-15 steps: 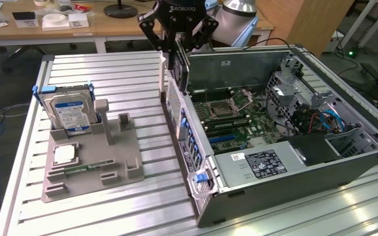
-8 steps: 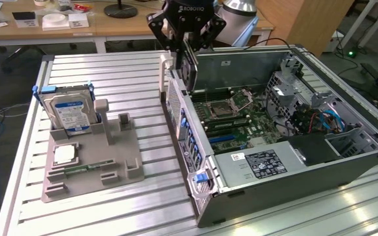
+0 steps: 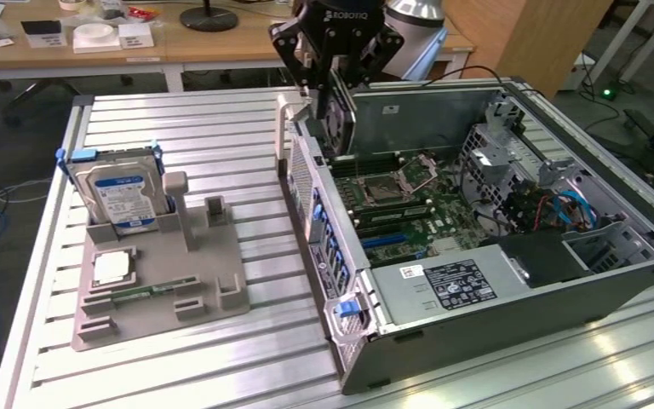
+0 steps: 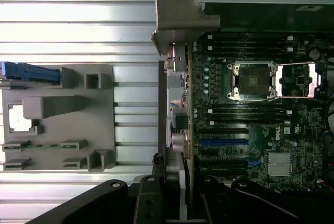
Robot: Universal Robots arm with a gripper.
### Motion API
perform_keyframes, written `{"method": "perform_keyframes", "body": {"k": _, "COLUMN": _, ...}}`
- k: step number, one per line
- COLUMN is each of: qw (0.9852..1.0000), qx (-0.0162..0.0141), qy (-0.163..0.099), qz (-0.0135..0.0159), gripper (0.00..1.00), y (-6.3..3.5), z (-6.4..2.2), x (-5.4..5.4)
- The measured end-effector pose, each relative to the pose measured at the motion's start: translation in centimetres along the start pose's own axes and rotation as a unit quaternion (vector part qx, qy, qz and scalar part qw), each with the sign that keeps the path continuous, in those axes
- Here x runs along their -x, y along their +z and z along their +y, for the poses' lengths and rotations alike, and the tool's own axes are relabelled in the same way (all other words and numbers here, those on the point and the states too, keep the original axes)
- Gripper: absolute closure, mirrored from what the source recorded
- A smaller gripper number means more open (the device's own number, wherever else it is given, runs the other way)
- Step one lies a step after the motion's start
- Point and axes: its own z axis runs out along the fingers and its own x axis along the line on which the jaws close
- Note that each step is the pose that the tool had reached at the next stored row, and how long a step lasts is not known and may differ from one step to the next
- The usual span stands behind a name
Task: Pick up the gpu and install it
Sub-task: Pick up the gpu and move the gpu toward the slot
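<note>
The gpu (image 3: pixel 336 123) hangs on edge, a thin dark card, just above the near wall of the open computer case (image 3: pixel 475 281). My gripper (image 3: pixel 329 83) is shut on its upper edge. In the wrist view the gpu (image 4: pixel 180 114) appears edge-on between my fingers (image 4: pixel 151 198), over the edge of the motherboard (image 4: pixel 250 130) beside the expansion slots. The card's lower end sits level with the case's rim; whether it touches a slot is hidden.
A grey parts fixture (image 3: pixel 157 273) lies on the slatted aluminium table at the exterior view's left, holding a hard drive (image 3: pixel 123 192), a processor (image 3: pixel 111 268) and a green memory stick (image 3: pixel 134 294). A grey bracket post (image 3: pixel 287 111) stands by the case. Cables and a drive cage fill the case's right side.
</note>
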Motion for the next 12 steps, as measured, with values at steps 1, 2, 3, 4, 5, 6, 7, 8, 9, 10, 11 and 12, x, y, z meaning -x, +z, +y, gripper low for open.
{"method": "perform_keyframes", "body": {"k": 1, "qw": 1.0, "qx": 0.0, "qy": 0.0, "qz": 0.0, "gripper": 0.72, "y": 0.0, "z": 0.0, "x": 0.2}}
{"method": "perform_keyframes", "body": {"k": 2, "qw": 1.0, "qx": 0.0, "qy": 0.0, "qz": 0.0, "gripper": 0.72, "y": 0.0, "z": 0.01, "x": 0.3}}
{"method": "perform_keyframes", "body": {"k": 3, "qw": 1.0, "qx": 0.0, "qy": 0.0, "qz": 0.0, "gripper": 0.72, "y": 0.0, "z": 0.01, "x": 0.5}}
{"method": "perform_keyframes", "body": {"k": 4, "qw": 1.0, "qx": 0.0, "qy": 0.0, "qz": 0.0, "gripper": 0.72, "y": 0.0, "z": 0.01, "x": 0.6}}
{"method": "perform_keyframes", "body": {"k": 5, "qw": 1.0, "qx": 0.0, "qy": 0.0, "qz": 0.0, "gripper": 0.72, "y": 0.0, "z": 0.01, "x": 0.7}}
{"method": "perform_keyframes", "body": {"k": 6, "qw": 1.0, "qx": 0.0, "qy": 0.0, "qz": 0.0, "gripper": 0.72, "y": 0.0, "z": 0.01, "x": 0.9}}
{"method": "perform_keyframes", "body": {"k": 7, "qw": 1.0, "qx": 0.0, "qy": 0.0, "qz": 0.0, "gripper": 0.72, "y": 0.0, "z": 0.02, "x": 1.0}}
{"method": "perform_keyframes", "body": {"k": 8, "qw": 1.0, "qx": 0.0, "qy": 0.0, "qz": 0.0, "gripper": 0.72, "y": 0.01, "z": 0.02, "x": 1.2}}
{"method": "perform_keyframes", "body": {"k": 9, "qw": 1.0, "qx": 0.0, "qy": 0.0, "qz": 0.0, "gripper": 0.72, "y": 0.01, "z": 0.02, "x": 1.3}}
{"method": "perform_keyframes", "body": {"k": 10, "qw": 1.0, "qx": 0.0, "qy": 0.0, "qz": 0.0, "gripper": 0.72, "y": 0.01, "z": 0.02, "x": 1.5}}
{"method": "perform_keyframes", "body": {"k": 11, "qw": 1.0, "qx": 0.0, "qy": 0.0, "qz": 0.0, "gripper": 0.72, "y": 0.01, "z": 0.03, "x": 1.6}}
{"method": "perform_keyframes", "body": {"k": 12, "qw": 1.0, "qx": 0.0, "qy": 0.0, "qz": 0.0, "gripper": 0.72, "y": 0.01, "z": 0.02, "x": 1.8}}
